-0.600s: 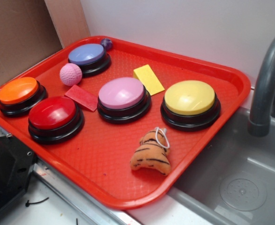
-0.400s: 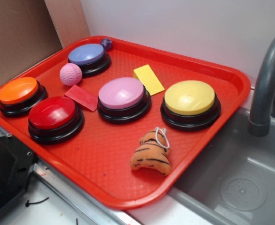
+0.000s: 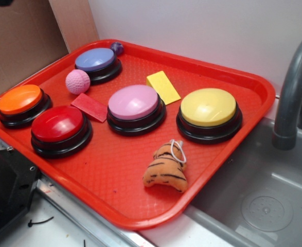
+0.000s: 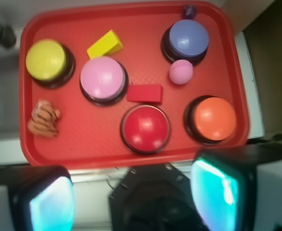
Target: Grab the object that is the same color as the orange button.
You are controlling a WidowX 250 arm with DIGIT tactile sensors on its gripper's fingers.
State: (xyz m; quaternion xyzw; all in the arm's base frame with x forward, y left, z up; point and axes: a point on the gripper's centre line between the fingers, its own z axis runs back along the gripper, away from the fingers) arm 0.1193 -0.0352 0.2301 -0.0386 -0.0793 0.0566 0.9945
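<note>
The orange tiger-striped plush toy [image 3: 166,167] with a white string loop lies near the front right edge of the red tray [image 3: 228,154]. In the wrist view it lies at the tray's left [image 4: 43,120]. The orange button [image 3: 21,103] stands at the tray's left corner and shows in the wrist view at the right [image 4: 214,119]. My gripper [image 4: 133,197] is open and empty, high above the tray's near edge. Its two fingers with teal pads [image 4: 213,190] frame the bottom of the wrist view. The gripper itself does not show in the exterior view.
On the tray stand a red button [image 3: 59,127], a pink button [image 3: 135,105], a yellow button [image 3: 209,110] and a blue button [image 3: 96,63]. Also there: a pink ball [image 3: 77,81], a red flat block [image 3: 89,107], a yellow block [image 3: 162,86] and a small purple ball [image 3: 117,48]. A grey faucet [image 3: 295,87] and sink stand right.
A dark edge has appeared at the top left corner of the exterior view. Nothing on the tray has moved.
</note>
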